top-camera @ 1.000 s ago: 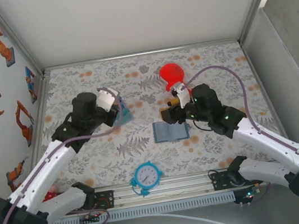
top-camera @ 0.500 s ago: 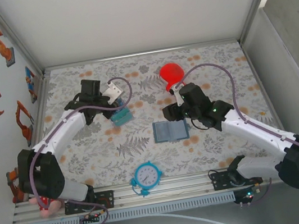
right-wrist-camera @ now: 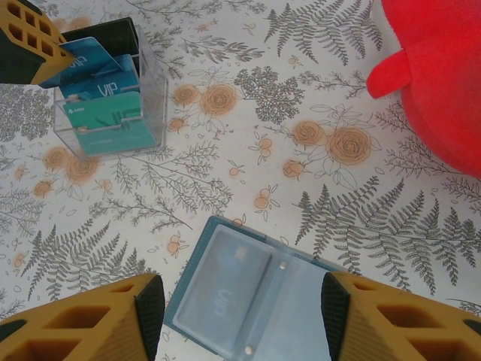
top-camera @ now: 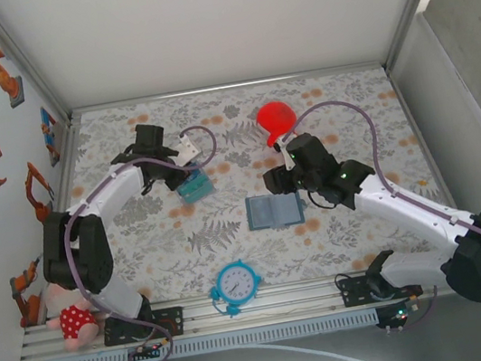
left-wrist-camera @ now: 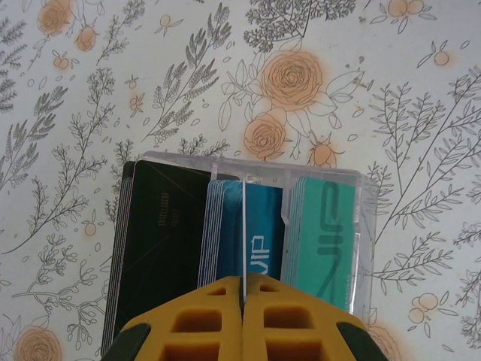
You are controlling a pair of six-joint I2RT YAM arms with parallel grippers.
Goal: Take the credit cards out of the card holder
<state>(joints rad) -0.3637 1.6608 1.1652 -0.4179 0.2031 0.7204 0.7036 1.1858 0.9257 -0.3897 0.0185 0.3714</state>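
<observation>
Left fingers (left-wrist-camera: 203,327) pinching blue card (right-wrist-camera: 81,62) (edge-on), right fingers (right-wrist-camera: 90,323) spread above card holder (right-wrist-camera: 240,289)

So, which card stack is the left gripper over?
The middle blue stack, between the black stack and the teal stack; the left gripper is shut on a blue card above it.

The left arm (top-camera: 108,185) has swung to the right, uncovering a red plush toy (top-camera: 72,319).
</observation>
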